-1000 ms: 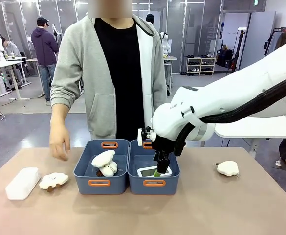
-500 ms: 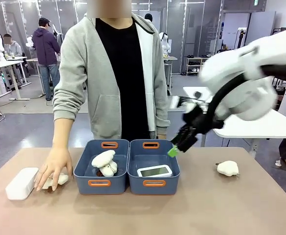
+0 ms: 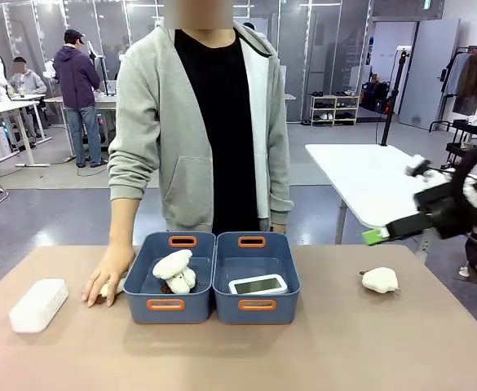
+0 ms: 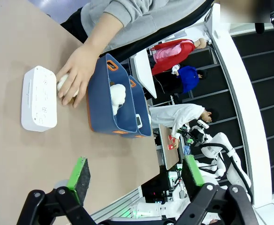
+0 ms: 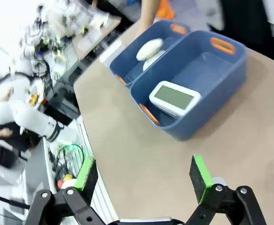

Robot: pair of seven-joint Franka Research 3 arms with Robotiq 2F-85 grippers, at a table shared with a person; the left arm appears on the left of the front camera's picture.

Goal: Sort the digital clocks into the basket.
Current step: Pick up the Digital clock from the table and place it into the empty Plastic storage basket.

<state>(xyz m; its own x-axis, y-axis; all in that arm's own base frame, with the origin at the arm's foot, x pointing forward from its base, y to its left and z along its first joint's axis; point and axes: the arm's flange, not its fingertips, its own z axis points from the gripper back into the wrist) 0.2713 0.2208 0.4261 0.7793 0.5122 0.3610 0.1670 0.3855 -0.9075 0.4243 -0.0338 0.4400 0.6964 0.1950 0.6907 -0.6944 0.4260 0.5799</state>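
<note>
One white digital clock [image 3: 258, 284] lies screen up inside the right blue basket [image 3: 280, 308], and the right wrist view looks down on this clock [image 5: 174, 97] in its basket [image 5: 207, 112]. The other digital clock [image 3: 38, 305] lies on the table at the far left; in the left wrist view this clock [image 4: 39, 98] sits well ahead of my open, empty left gripper [image 4: 136, 174]. My right gripper [image 3: 378, 235] hangs open and empty above the table's right side, well clear of the basket. Its green pads [image 5: 200, 177] stand wide apart.
The twin left bin [image 3: 170, 306] holds cream plush toys [image 3: 175, 270]. A person stands at the far side, one hand [image 3: 106, 277] resting on a plush beside that bin. Another plush [image 3: 380, 280] lies at the right. A white side table [image 3: 368, 183] stands beyond.
My right gripper has risen out of the right basket and swung away to the right, leaving the clock inside. The person's hand came down onto the plush at the left.
</note>
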